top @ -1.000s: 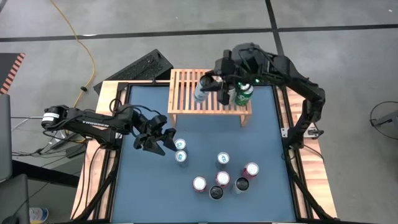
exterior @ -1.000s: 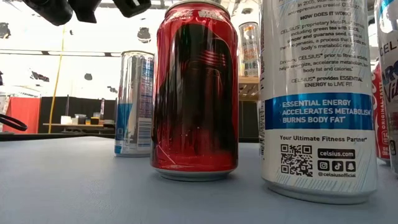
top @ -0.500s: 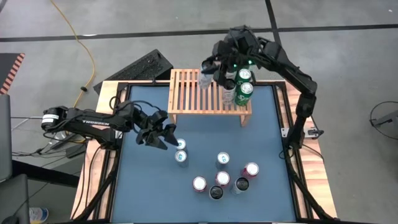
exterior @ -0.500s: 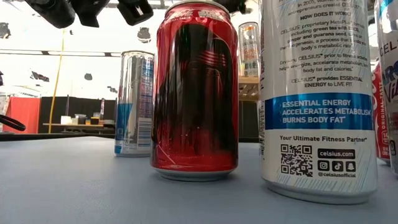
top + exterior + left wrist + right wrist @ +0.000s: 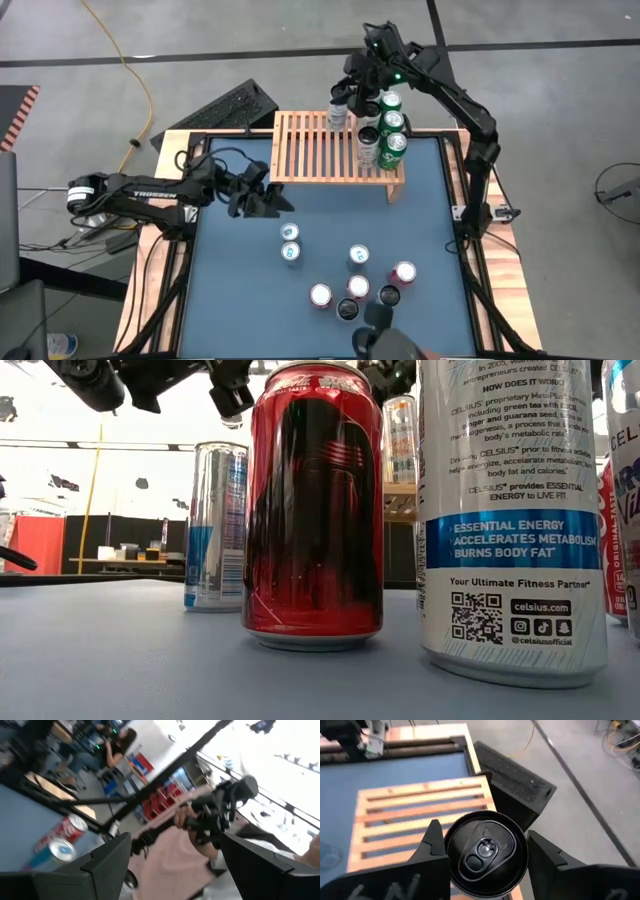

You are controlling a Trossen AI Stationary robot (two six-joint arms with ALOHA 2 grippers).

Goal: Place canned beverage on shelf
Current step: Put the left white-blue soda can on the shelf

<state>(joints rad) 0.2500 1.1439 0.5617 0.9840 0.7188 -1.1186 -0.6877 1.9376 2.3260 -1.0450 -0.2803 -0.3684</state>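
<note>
Blue tabletop point(image 5: 250, 290) | right gripper point(image 5: 345, 100) clamps upright black-topped can point(image 5: 485, 851) at 12 o'clock edge of light-wood slatted shelf point(image 5: 310, 150) | left gripper point(image 5: 270, 197) open, empty, at 8 o'clock of it

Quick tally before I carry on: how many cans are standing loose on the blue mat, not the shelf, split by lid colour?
Silver-lidded cans: 6
Black-lidded cans: 2
Total on the mat: 8
</note>
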